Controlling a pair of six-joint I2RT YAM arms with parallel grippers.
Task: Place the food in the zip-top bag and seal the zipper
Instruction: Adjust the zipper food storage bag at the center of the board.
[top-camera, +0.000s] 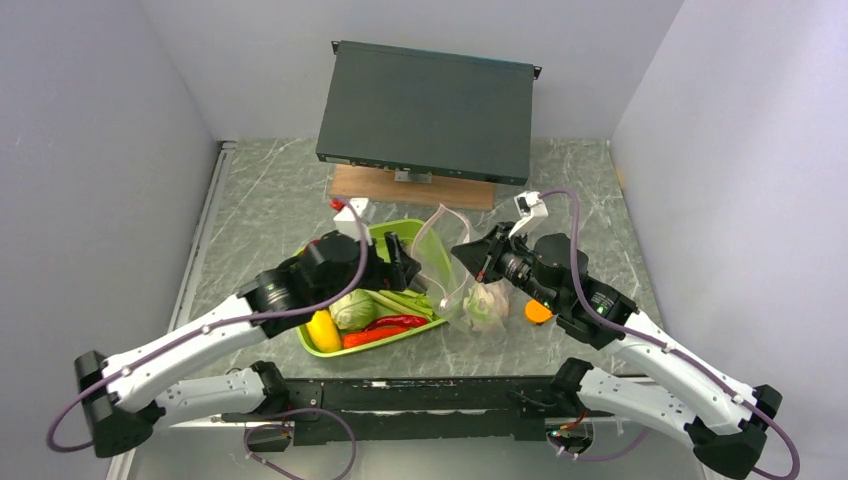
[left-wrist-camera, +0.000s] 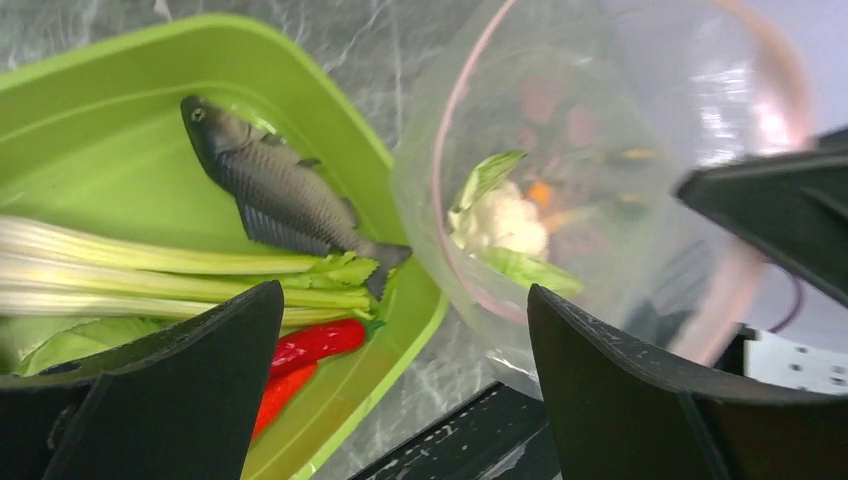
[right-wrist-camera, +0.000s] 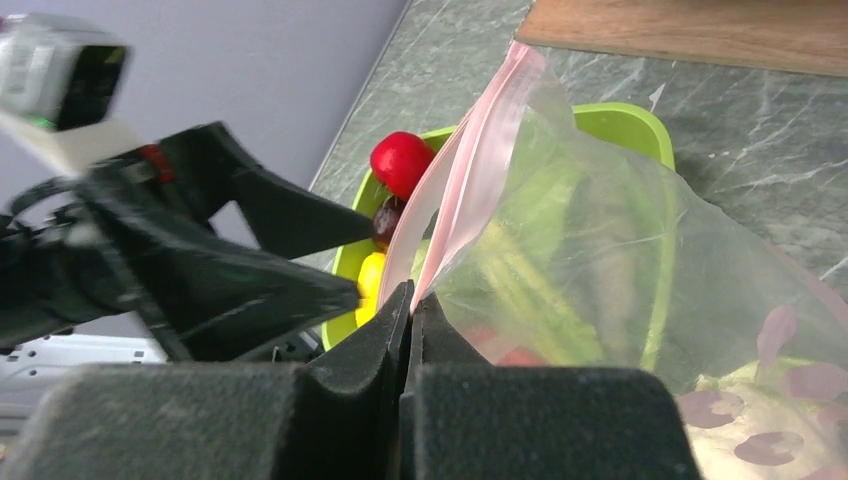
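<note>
Top view: the zip-top bag (top-camera: 452, 268) is held up between the green tray (top-camera: 385, 232) and the right gripper (top-camera: 463, 252). Left wrist: the left gripper (left-wrist-camera: 400, 300) has its jaws spread wide above the fish (left-wrist-camera: 270, 185), and a cauliflower (left-wrist-camera: 502, 222) lies inside the bag. Right wrist: jaws pressed together pinch the bag at its zipper (right-wrist-camera: 452, 185).

1. Top external view: the light is bright, soft and even and comes from above. The pale walls look flat, and only faint shadows lie on the marble table (top-camera: 270, 190) under the arms.
2. Left wrist view: white glare streaks the zip-top bag (left-wrist-camera: 640, 130) and hazes its contents. The green stalks (left-wrist-camera: 120, 265) smear toward the left edge. The left gripper's fingers (left-wrist-camera: 170, 400) are dark and soft-edged.
3. Right wrist view: the right gripper's fingers (right-wrist-camera: 340, 400) fill the bottom, out of focus. The zipper (right-wrist-camera: 470, 150) is sharper.
</note>
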